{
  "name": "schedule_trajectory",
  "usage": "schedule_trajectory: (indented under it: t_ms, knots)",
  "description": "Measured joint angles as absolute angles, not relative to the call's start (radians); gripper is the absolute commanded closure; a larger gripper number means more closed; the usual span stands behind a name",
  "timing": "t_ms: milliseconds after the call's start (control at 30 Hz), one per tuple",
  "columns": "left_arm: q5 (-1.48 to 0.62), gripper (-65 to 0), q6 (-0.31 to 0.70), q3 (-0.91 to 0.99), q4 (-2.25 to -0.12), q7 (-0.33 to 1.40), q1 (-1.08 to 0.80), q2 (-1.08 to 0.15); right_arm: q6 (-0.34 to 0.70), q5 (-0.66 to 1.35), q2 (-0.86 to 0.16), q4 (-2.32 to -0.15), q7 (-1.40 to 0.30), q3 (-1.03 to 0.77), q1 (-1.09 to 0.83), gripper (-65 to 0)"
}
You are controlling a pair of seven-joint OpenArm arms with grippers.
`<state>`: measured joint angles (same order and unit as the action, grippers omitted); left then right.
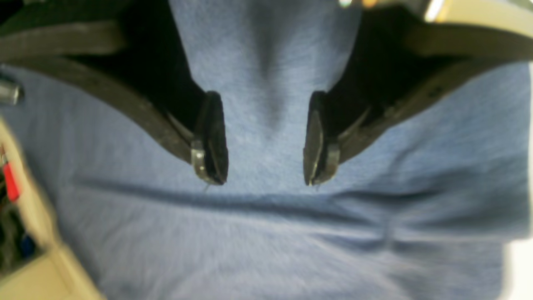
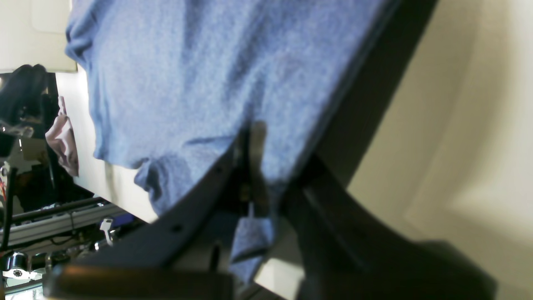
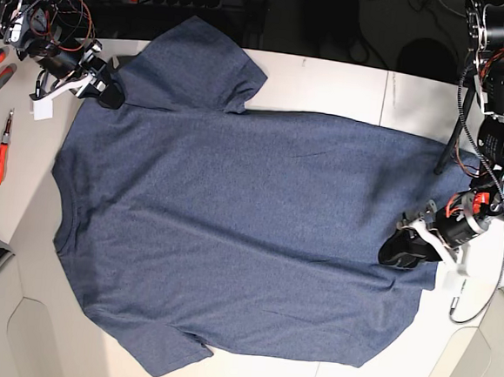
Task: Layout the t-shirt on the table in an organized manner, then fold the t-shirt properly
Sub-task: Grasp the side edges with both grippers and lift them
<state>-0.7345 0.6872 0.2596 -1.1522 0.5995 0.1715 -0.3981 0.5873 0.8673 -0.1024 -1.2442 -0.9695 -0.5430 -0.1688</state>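
Here the t-shirt lies spread nearly flat on the counter, its long axis running across the base frame: collar end at the left, hem at the right, one sleeve pointing to the top edge and the other to the bottom edge. The right end effector sits at the upper left of the base view, at the shoulder beside the upper sleeve; in the right wrist view its jaws are together, clamped on a fold of the t-shirt's edge. The left end effector is at the right of the base view, over the fabric just inside the hem; the left wrist view shows its jaws standing wide apart with cloth beneath them and a shallow crease running across the frame below the tips. So the shirt stretches between the two arms, and judging by this the left one has still to come down and close on the hem beneath it
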Motion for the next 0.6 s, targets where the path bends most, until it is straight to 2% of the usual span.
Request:
schedule_trajectory:
  t_ms: [133,267,600]
  knots:
    - [-0.876,-33.1,0.686,0.476,-1.156,0.606,0.092,-0.399,0.587,0.867,-0.102,-1.244,-0.970,-0.546,-0.169,0.0]
    - [-0.957,-33.1,0.670,0.643,-1.155,0.682,-0.009,-0.397,0.587,0.867,-0.102,-1.244,-0.970,-0.546,-0.169,0.0]
    - [-0.953,-33.1,0.659,0.812,-1.155,0.687,-0.179,-0.376,0.587,0.866,-0.102,-1.244,-0.969,-0.546,-0.169,0.0]
